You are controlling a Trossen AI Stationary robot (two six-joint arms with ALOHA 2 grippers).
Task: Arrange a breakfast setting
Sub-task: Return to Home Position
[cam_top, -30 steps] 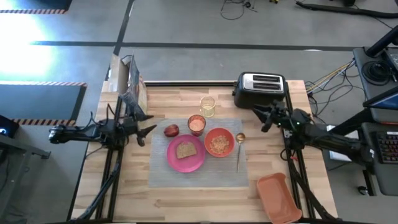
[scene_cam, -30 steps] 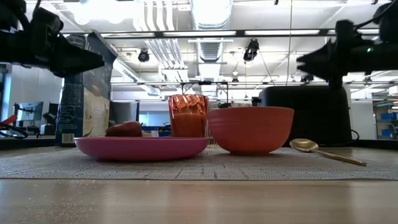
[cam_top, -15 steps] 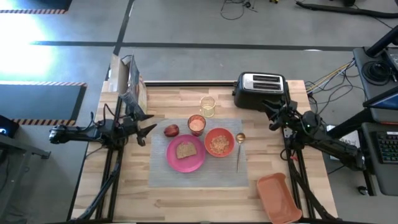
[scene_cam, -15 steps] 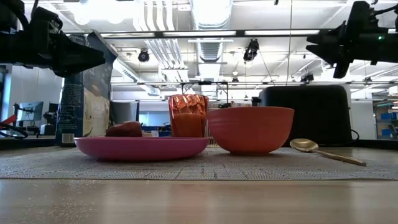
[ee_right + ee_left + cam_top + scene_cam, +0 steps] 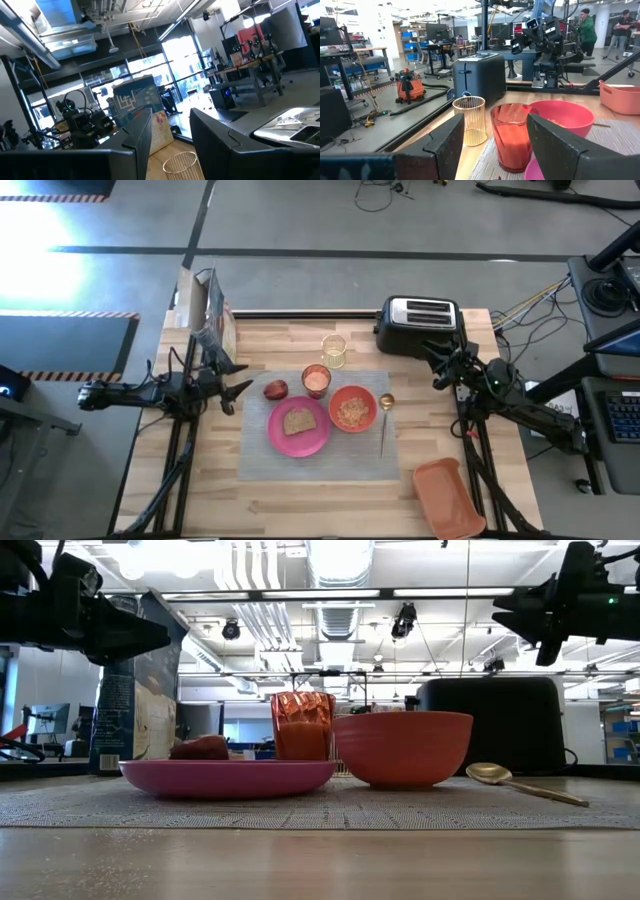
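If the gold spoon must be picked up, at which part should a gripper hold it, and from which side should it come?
Probably the thin handle near its middle, from straight above, closing across it. The gold spoon lies flat on the placemat, right of the orange bowl, so no side gives room underneath. The right gripper hovers nearest.

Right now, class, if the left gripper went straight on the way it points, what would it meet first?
Probably nothing soon: the left gripper hangs higher than the round red apple and small translucent orange cup ahead; depth is unclear.
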